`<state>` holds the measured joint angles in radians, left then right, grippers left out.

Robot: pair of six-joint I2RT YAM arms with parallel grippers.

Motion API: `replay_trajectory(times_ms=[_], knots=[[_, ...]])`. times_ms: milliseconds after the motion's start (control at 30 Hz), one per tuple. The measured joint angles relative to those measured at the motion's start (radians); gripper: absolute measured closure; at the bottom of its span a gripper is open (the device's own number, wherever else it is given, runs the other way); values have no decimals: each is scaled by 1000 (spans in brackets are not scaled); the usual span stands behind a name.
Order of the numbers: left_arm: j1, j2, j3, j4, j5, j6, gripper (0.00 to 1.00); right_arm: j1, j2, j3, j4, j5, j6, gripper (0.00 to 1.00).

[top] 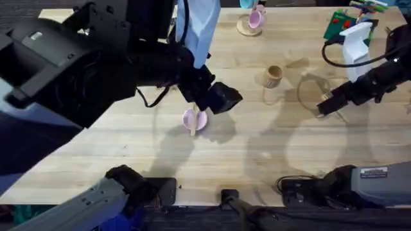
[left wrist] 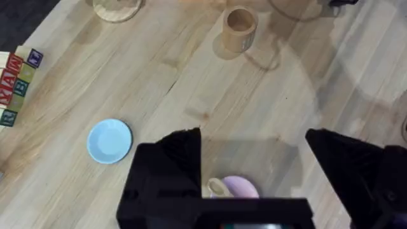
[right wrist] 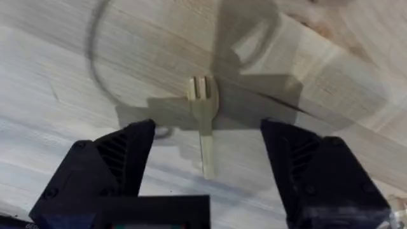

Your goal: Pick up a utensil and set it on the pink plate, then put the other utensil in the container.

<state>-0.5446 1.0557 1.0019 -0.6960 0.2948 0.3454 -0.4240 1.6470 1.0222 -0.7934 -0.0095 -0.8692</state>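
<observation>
Left end effector (left wrist: 253,172) hangs with fingers spread wide high above the table, off to the side of the pink plate (top: 194,119), and the wooden spoon (top: 193,123) lies across it, so step one looks done. Right end effector (right wrist: 206,165), fingers also apart and empty, hovers over the wooden fork (right wrist: 204,114) lying flat on the surface (top: 128,141). Next it needs to drop, pinch that thin handle, then carry it to the container. Farther off, the wooden cup (top: 273,76) stands upright and looks empty.
</observation>
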Motion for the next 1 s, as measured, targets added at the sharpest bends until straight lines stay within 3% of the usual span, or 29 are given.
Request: replay_trajectory(times_ms=[800, 933, 1000], knots=[[0, 0, 0, 0, 0, 0, 8, 0, 29, 19, -12, -3, 16, 13], [0, 0, 0, 0, 0, 0, 8, -1, 30, 21, -7, -2, 20, 141], [0, 0, 0, 0, 0, 0, 7, -1, 32, 23, -5, -5, 20, 304]])
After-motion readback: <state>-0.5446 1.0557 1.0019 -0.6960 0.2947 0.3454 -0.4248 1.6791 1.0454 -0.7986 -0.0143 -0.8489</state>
